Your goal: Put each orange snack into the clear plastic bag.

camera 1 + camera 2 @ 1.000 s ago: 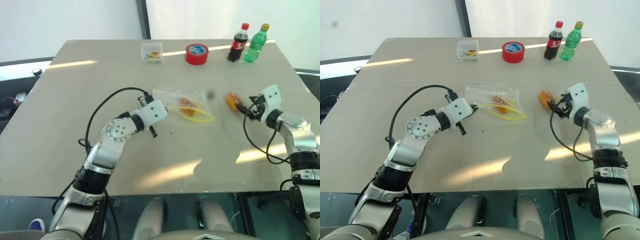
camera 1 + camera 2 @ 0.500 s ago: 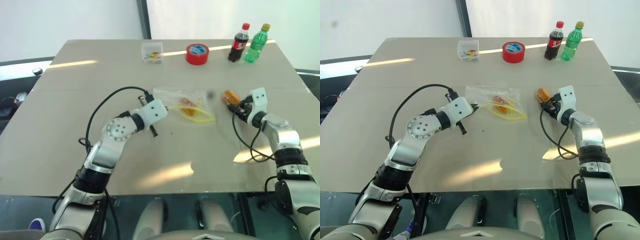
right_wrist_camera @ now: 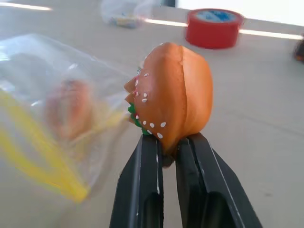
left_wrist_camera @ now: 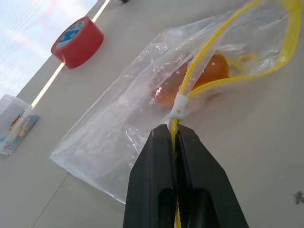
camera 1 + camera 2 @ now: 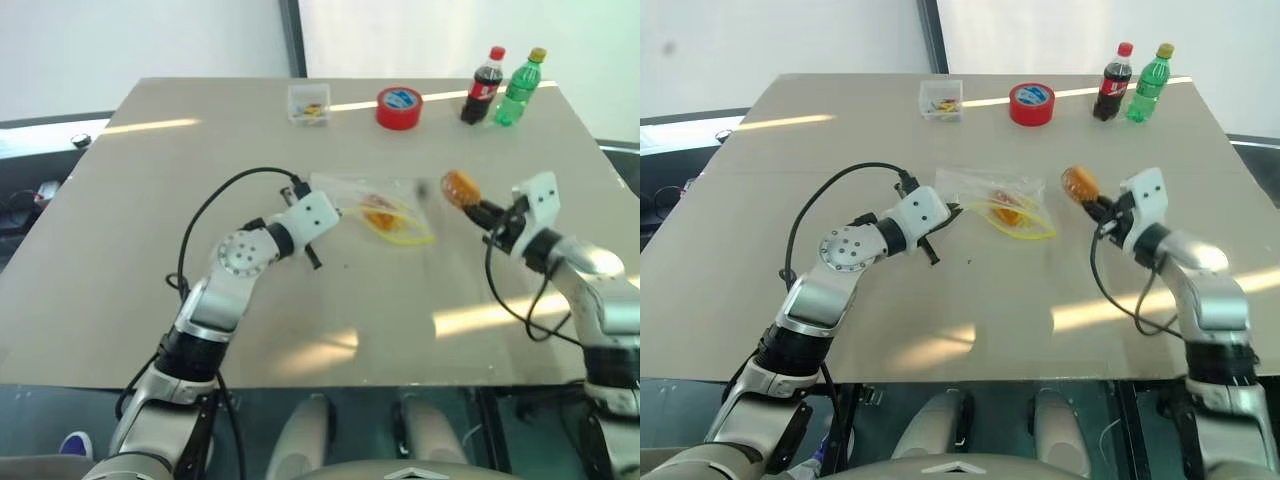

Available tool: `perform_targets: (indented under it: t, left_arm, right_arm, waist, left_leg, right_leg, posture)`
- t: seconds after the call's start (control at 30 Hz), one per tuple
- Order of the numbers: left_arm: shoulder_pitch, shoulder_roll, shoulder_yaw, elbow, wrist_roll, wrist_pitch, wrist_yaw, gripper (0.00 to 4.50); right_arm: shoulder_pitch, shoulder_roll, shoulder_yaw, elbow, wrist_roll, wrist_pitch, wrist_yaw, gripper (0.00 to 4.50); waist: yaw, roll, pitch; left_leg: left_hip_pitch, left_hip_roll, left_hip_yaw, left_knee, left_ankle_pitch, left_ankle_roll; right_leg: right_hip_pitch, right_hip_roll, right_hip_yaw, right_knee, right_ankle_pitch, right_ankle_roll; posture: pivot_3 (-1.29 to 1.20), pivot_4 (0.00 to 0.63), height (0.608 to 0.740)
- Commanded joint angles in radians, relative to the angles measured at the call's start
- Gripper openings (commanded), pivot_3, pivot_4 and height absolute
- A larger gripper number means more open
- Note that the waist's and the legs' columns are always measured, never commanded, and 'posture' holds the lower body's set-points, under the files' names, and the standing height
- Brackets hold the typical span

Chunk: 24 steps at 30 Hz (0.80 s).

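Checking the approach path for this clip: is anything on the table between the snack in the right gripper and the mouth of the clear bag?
Nothing visible. The right gripper holds the orange snack beside the clear plastic bag, with only bare table between them.

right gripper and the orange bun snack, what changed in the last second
The right gripper closed on the small orange bun-shaped snack and lifted it off the table, toward the clear plastic zip bag. The left gripper stayed shut on the bag's yellow strip; one snack remains inside.
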Motion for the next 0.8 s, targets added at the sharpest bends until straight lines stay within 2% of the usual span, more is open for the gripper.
perform_targets:
  t: [0.03,0.2,0.37,0.63,0.8]
  left_arm:
    - [-0.027,-0.008,0.018,-0.014,-0.024,0.004,0.004,0.00]
    - [-0.033,-0.002,0.008,-0.013,-0.031,-0.018,-0.005,0.00]
    - [-0.022,0.004,0.001,-0.013,-0.036,-0.048,-0.015,0.00]
    - [-0.004,0.010,-0.003,-0.032,-0.040,-0.069,-0.022,0.00]
    - [-0.007,0.013,0.004,-0.028,-0.030,-0.058,-0.012,0.00]
  right_arm:
    - [0.089,-0.030,0.024,-0.299,0.084,0.136,-0.038,0.39]
    - [0.093,0.030,0.068,-0.344,0.082,0.217,-0.160,0.39]
    - [0.045,0.086,0.145,-0.258,0.023,0.236,-0.236,0.39]
    - [-0.014,0.113,0.214,-0.153,-0.049,0.214,-0.259,0.39]
    - [-0.001,0.093,0.191,-0.231,-0.022,0.227,-0.226,0.39]
  waist:
    - [-0.002,0.000,0.000]
    - [-0.005,-0.001,0.000]
    - [-0.007,-0.001,0.000]
    - [-0.006,-0.001,0.000]
    - [-0.006,-0.001,0.000]
  left_leg:
    - [-0.001,0.000,0.001,0.001,0.000,0.000]
    - [0.005,-0.002,0.000,0.002,0.000,0.000]
    - [0.007,-0.002,-0.001,0.002,0.000,0.000]
    - [0.006,-0.003,-0.001,0.001,0.000,0.000]
    - [0.006,-0.003,-0.001,0.001,0.000,0.000]
  right_leg:
    - [-0.001,0.000,0.001,0.000,0.000,0.000]
    - [0.006,-0.001,0.000,0.000,0.000,0.001]
    - [0.008,0.000,-0.001,0.000,0.000,0.000]
    - [0.007,-0.001,-0.001,-0.001,0.000,0.000]
    - [0.007,-0.001,-0.001,-0.001,0.000,0.000]
  posture:
    - [0.00,0.150,0.740]
    - [0.00,0.150,0.740]
    - [0.00,0.150,0.740]
    - [0.00,0.150,0.740]
    - [0.00,0.150,0.740]
